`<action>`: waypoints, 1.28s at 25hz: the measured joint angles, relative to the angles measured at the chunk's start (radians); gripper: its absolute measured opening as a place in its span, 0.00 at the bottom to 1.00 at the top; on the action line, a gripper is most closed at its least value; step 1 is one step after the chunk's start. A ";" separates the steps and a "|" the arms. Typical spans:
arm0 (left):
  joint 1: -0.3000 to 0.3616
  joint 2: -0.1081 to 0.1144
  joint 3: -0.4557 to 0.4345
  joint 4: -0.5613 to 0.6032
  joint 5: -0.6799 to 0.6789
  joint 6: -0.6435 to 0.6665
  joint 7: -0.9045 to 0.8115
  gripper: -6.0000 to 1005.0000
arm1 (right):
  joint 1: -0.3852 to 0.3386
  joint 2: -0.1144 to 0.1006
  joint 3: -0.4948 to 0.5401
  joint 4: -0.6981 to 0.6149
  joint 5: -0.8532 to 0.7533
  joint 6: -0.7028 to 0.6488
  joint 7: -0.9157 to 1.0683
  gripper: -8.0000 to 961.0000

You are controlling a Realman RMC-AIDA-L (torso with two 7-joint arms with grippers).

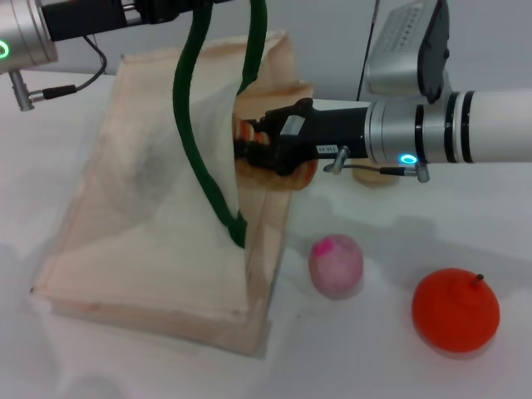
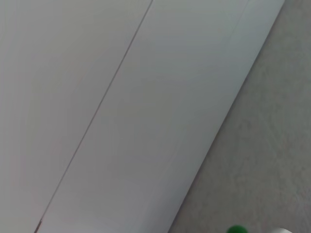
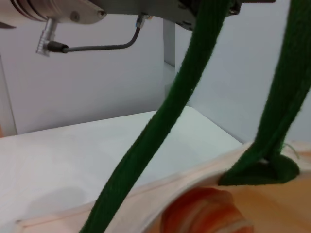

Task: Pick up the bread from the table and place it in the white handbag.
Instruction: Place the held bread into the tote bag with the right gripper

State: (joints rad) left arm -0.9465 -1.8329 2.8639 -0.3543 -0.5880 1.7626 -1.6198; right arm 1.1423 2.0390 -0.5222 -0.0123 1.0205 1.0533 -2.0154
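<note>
The white handbag (image 1: 141,224) lies on the table (image 1: 391,357), its mouth pulled open. Its dark green handle (image 1: 195,141) rises taut to my left gripper (image 1: 195,8) at the top edge of the head view, where the grip itself is cut off. At the bag's open mouth, my right gripper (image 1: 264,154) is shut on the bread (image 1: 304,174), which is orange and cream striped. In the right wrist view the bread (image 3: 204,216) sits just inside the bag's rim (image 3: 160,187), with the green handle (image 3: 160,126) crossing in front.
A pink-topped ball (image 1: 337,266) and a red-orange round fruit (image 1: 455,309) lie on the table right of the bag. A small beige bun (image 1: 374,176) peeks out behind the right arm. A grey device (image 1: 403,50) is mounted on the right arm.
</note>
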 joint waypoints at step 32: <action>-0.012 0.000 0.000 0.001 0.000 0.000 0.001 0.12 | 0.020 0.001 0.009 0.019 -0.080 0.077 -0.010 0.38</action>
State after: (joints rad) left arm -0.9586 -1.8334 2.8640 -0.3528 -0.5877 1.7625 -1.6187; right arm 1.1619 2.0400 -0.5132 0.0071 0.9404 1.1307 -2.0255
